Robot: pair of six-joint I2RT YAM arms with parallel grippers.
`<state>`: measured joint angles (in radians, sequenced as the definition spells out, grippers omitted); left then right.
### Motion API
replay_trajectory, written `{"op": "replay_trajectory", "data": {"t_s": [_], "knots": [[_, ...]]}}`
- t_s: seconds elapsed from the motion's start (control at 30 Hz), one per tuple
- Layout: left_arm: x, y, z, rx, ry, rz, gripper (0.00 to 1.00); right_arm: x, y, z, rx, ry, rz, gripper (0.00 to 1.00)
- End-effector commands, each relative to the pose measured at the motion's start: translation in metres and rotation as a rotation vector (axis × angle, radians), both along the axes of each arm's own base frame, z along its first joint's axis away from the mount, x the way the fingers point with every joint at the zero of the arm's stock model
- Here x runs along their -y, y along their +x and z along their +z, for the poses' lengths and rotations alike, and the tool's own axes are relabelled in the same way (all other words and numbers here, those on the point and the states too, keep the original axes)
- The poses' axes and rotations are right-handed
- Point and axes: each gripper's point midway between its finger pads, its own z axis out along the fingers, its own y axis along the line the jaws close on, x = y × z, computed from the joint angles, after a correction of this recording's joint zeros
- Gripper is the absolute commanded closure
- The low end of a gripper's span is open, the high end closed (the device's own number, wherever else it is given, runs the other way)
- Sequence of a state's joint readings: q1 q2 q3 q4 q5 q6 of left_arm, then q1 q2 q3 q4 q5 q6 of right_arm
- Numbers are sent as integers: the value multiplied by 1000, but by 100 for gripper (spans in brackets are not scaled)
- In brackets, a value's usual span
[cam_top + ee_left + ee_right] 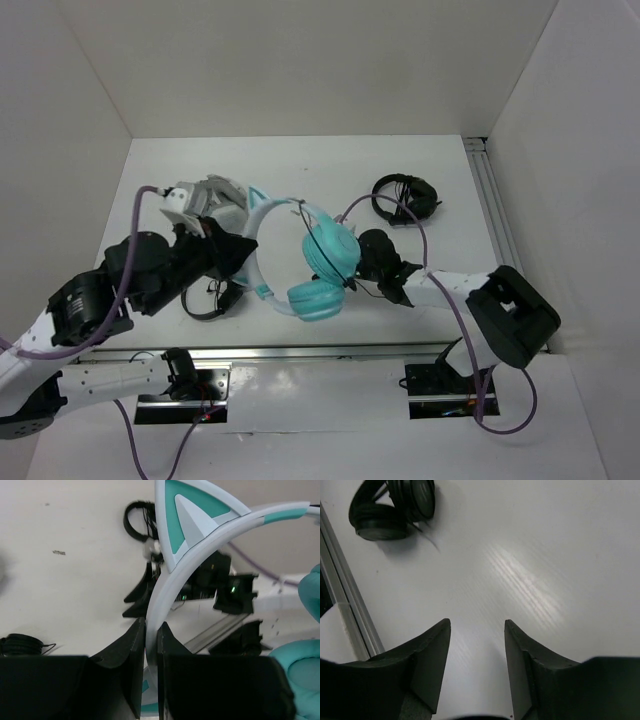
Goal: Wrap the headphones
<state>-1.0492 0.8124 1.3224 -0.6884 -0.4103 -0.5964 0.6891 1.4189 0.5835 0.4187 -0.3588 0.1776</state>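
Note:
The teal headphones (318, 272) are held up over the middle of the table, with both round earcups toward the right arm. My left gripper (245, 258) is shut on the white-and-teal headband (167, 587), just below a cat ear (192, 515). Both earcups show at the right edge of the left wrist view. The thin black cable (352, 286) runs by the earcups. My right gripper (368, 243) is just right of the upper earcup. It is open and empty (477, 622), with only bare table between its fingers.
Smaller black headphones (405, 198) lie at the back right and also show in the left wrist view. Grey-white folded headphones (210, 200) lie at the back left. Another pair of black headphones (205, 300) lies by my left gripper. A metal rail (495, 215) runs along the right side.

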Motion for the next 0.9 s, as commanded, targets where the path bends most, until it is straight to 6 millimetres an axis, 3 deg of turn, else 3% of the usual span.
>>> {"op": "replay_trajectory", "data": {"t_s": [0.0, 0.07, 0.1, 0.17, 0.23, 0.33, 0.53, 0.6, 0.67, 0.7, 0.73, 0.77, 0.83, 0.87], "knots": [[-36, 15, 55, 17, -335, 250, 100, -12, -2, -4, 4, 89, 31, 48], [-44, 17, 58, 4, -384, 296, 100, -12, -5, -12, -27, 96, 31, 54], [-46, 18, 58, 0, -399, 316, 100, -14, -10, -14, -27, 96, 43, 69], [-55, 23, 57, -12, -400, 383, 100, -11, -15, -26, -53, 72, 25, 90], [-62, 30, 50, -38, -384, 463, 100, -9, -15, -26, -41, 66, 5, 100], [-70, 38, 40, -81, -366, 577, 100, -7, -24, -30, -58, 19, -50, 100], [-100, 58, 6, -101, -250, 845, 100, -1, -74, -10, -10, -83, -213, 100], [-104, 68, -1, -99, -205, 894, 100, 1, -86, 12, 11, -49, -249, 100], [-114, 80, -8, -96, -148, 941, 100, 5, -111, 15, 23, -79, -256, 100], [-110, 86, -11, -110, -148, 932, 100, 1, -118, 36, 36, -39, -258, 100], [-111, 91, -14, -112, -138, 932, 100, 8, -127, 32, 32, -86, -271, 100], [-120, 100, -27, -120, -69, 956, 100, 8, -141, 41, 71, -89, -273, 100], [-118, 112, -34, -137, -73, 936, 100, 9, -155, 57, 88, -107, -280, 100], [-128, 119, -41, -142, -43, 963, 100, 7, -169, 66, 115, -98, -263, 100]]}}
